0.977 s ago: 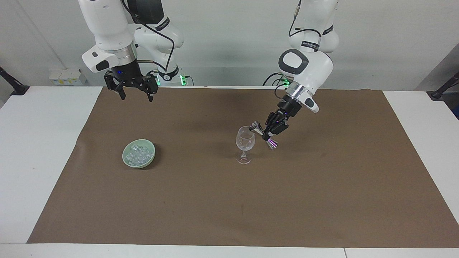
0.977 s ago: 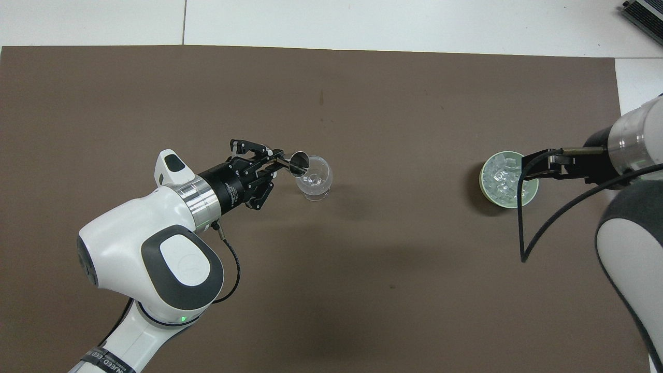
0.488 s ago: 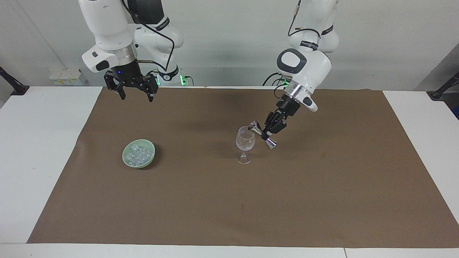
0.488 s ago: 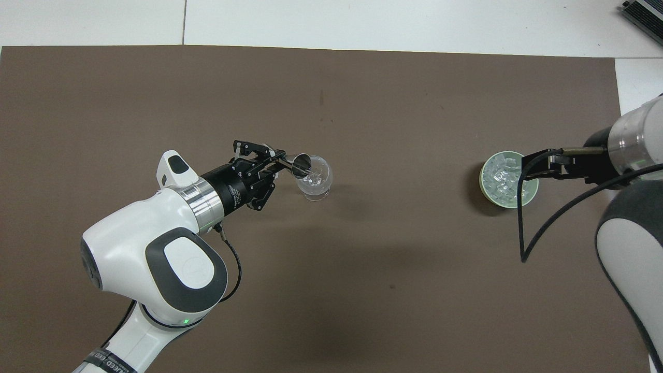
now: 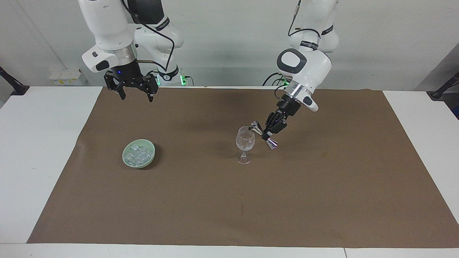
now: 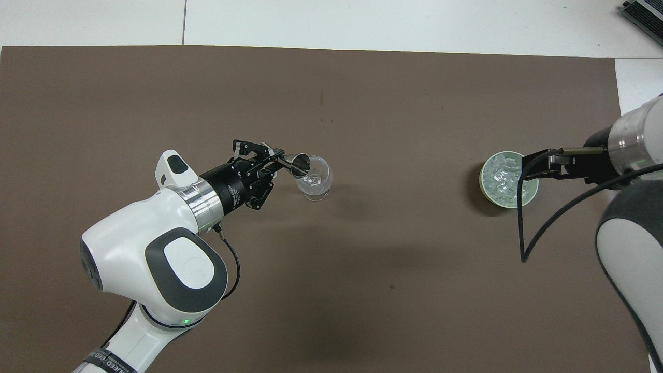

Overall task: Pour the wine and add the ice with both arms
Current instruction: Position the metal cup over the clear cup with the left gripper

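While the right gripper (image 5: 136, 97) waits high over the brown mat (image 5: 322, 186) at the robots' edge with its fingers spread wide and nothing in them, the left gripper (image 5: 265, 135) is closed on the waist of a small metal jigger (image 5: 263, 135). The jigger is tilted, its mouth at the rim of the clear stemmed glass (image 5: 245, 143), which stands upright; whether it holds liquid I cannot tell. Toward the right arm's end, well apart, the pale green bowl (image 5: 126, 157) holds the ice (image 5: 140, 154), many small clear cubes.
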Robot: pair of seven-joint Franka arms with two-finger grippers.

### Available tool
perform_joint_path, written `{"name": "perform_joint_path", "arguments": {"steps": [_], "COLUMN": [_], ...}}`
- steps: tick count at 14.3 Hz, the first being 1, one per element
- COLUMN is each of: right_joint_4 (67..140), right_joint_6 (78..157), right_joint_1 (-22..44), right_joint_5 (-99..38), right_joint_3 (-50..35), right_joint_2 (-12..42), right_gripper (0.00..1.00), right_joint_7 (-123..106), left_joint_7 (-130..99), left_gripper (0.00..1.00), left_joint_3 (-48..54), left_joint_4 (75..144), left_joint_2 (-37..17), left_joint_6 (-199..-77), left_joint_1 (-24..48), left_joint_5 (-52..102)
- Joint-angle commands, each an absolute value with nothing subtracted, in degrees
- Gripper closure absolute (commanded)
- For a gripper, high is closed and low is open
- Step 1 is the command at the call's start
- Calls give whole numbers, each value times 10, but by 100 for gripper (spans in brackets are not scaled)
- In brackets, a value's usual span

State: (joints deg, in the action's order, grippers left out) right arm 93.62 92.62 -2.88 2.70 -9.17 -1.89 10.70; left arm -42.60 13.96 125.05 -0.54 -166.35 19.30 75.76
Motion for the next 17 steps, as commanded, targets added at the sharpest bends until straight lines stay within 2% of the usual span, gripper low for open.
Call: {"name": "perform_joint_path", "arguments": {"steps": [1,17], "right_joint_4": [948,948], "right_joint_6": [923,923], "right_joint_1": [-39,-40], "right_joint_5": [17,17], "right_joint_3": [-97,-96], "right_joint_2": [-32,-32], "right_gripper": [0,0], "right_joint_7": [95,93], "left_joint_7": [-414,-381], "left_gripper": [100,100], "left_joint_3": [130,131], "left_joint_4": [1259,1240], "left_joint_2": [4,-12], "left_joint_6": [-1683,-1728], "left_joint_1": [211,227], "left_joint_5": [763,729]}}
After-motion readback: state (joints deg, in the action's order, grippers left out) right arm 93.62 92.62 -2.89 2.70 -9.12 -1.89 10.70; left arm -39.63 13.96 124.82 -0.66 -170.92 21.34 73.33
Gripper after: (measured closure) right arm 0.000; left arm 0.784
